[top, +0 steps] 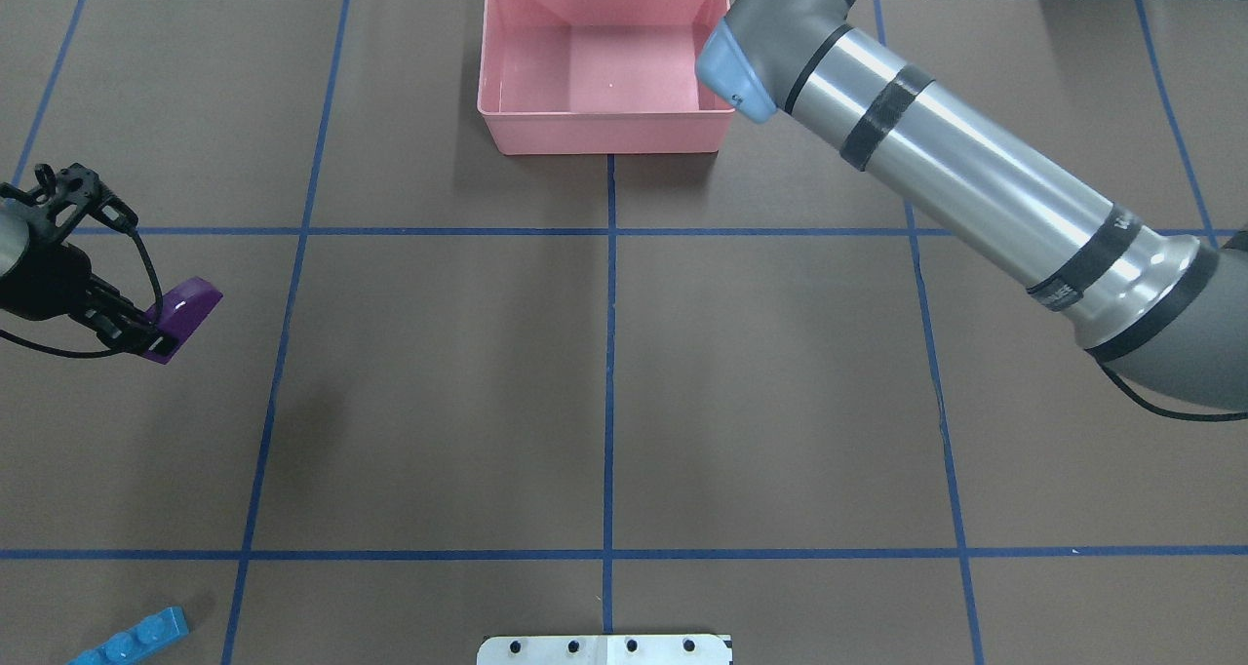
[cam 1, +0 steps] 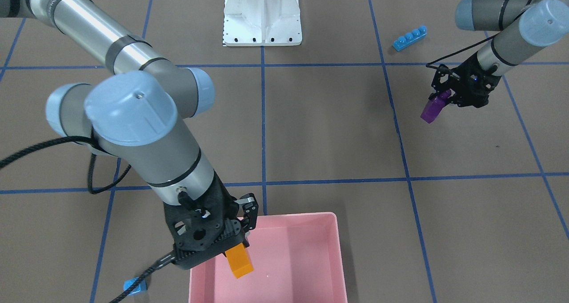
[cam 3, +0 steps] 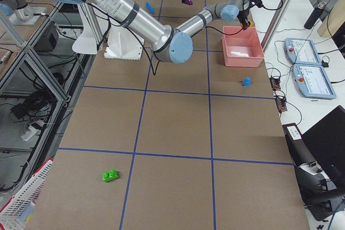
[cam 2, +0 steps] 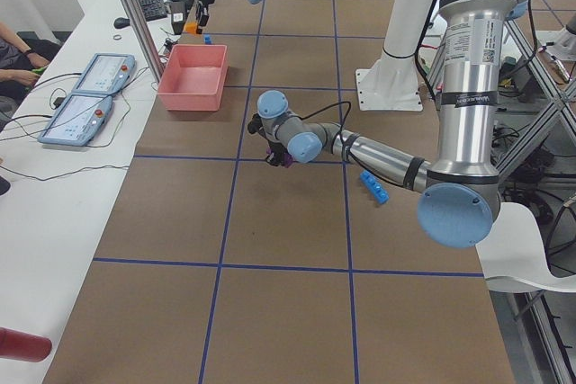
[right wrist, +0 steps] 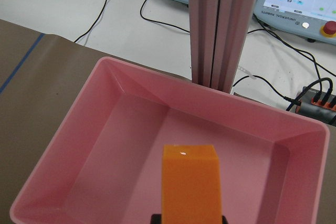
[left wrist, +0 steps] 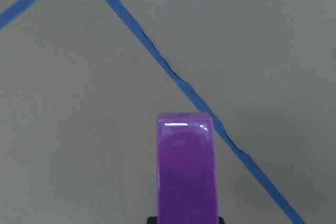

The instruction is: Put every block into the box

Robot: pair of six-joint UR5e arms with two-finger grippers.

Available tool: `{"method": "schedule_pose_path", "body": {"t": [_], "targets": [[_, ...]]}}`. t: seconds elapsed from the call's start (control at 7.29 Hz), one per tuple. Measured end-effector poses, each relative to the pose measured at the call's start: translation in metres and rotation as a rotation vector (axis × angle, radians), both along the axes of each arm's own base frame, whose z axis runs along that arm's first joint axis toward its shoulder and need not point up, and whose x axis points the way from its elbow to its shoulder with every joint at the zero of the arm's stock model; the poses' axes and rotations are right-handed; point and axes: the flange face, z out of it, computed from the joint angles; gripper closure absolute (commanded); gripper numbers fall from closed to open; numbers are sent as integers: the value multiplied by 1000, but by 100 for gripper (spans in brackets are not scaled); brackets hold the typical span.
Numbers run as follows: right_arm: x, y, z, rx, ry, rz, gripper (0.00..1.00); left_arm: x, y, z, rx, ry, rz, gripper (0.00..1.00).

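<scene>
Brown table (top: 439, 402) holds the box (cam 1: 289, 214); the right gripper (cam 1: 235, 249) pinches an orange block (cam 1: 239, 262) above it, near one wall. Well apart, the left gripper (cam 1: 444, 101) pinches a purple block (cam 1: 432, 109). Dropped here, the orange block would land inside the box.

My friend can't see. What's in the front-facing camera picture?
The right tool holds an orange block over the pink box. Far from it, the left tool holds a purple block. A long blue block and a tiny blue block lie on the table.
</scene>
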Motion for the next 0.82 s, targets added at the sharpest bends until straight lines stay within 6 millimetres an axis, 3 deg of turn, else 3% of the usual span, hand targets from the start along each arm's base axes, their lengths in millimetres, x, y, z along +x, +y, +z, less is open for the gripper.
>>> {"method": "schedule_pose_path", "body": {"t": [0.14,0.41,0.69,0.82], "targets": [[-28,-1,12,6,22,6,1,-7,-11,-12,-13,22,-17,100],[-51,-3,13,17,24,23,0,-19,-44,-55,-62,62,-57,100],[-39,-6,-2,-45,-4,57,0,-19,-67,-96,-93,90,-102,100],[-20,-7,-14,-118,29,60,0,-13,-80,-128,-125,114,-146,100]]}}
